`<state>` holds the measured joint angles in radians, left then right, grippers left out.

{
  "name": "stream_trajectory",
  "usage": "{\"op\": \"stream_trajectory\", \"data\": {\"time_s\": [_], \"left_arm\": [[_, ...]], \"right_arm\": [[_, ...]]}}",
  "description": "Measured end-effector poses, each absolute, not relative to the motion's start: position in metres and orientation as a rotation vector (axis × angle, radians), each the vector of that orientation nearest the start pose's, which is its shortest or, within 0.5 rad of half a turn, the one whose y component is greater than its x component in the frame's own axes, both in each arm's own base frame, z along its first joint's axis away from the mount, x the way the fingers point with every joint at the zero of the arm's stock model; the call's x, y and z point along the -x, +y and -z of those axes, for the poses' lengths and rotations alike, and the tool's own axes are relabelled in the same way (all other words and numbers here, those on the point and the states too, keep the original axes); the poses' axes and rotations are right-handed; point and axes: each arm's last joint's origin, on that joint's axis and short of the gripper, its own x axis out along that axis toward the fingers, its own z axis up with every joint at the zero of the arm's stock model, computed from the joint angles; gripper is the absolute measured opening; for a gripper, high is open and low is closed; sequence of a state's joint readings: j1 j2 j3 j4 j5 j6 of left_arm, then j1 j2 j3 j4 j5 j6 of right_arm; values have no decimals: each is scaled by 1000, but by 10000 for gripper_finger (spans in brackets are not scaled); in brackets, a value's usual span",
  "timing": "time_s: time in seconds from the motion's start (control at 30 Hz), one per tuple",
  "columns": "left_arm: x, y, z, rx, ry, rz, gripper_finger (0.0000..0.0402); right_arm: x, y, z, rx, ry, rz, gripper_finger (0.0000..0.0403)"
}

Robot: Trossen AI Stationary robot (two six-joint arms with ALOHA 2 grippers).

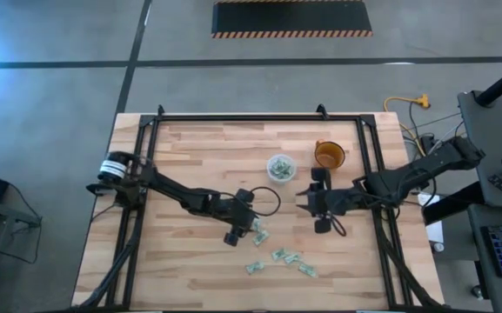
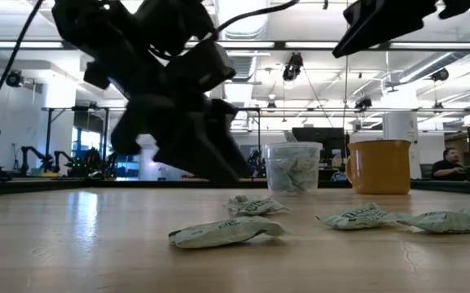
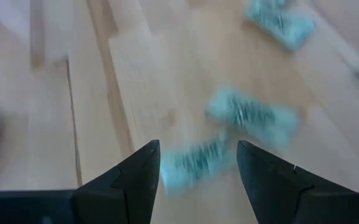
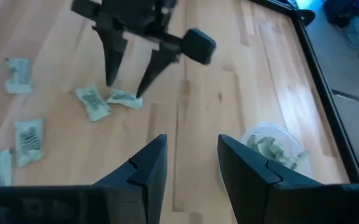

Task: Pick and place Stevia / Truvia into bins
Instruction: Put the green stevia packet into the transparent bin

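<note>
Fingers spread, the left gripper [image 4: 129, 78] straddles a Stevia sachet [image 3: 195, 163] mid-table; squeezing squarely should lift it. Right gripper [image 4: 190, 163], open and empty, waits by the clear cup [image 1: 280, 167].

We see two dark, slim jointed arms. The left arm [image 1: 177, 193] has a white band near its base. Each ends in tapered black fingers [image 4: 112, 59].
</note>
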<state>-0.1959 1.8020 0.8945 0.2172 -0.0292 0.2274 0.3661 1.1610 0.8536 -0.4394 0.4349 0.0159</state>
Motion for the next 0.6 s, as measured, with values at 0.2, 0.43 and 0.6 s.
{"op": "stream_trajectory", "data": {"time_s": [0.2, 0.43, 0.6], "left_arm": [[-353, -69, -134, -314, 658, 300, 196], [-353, -63, -133, -256, 669, 289, 196], [-354, -55, -129, -243, 682, 270, 196]], "right_arm": [[-222, 78, -268, 278, 671, 52, 126], [-222, 77, -268, 278, 670, 59, 127], [-222, 77, -268, 274, 670, 61, 127]]}}
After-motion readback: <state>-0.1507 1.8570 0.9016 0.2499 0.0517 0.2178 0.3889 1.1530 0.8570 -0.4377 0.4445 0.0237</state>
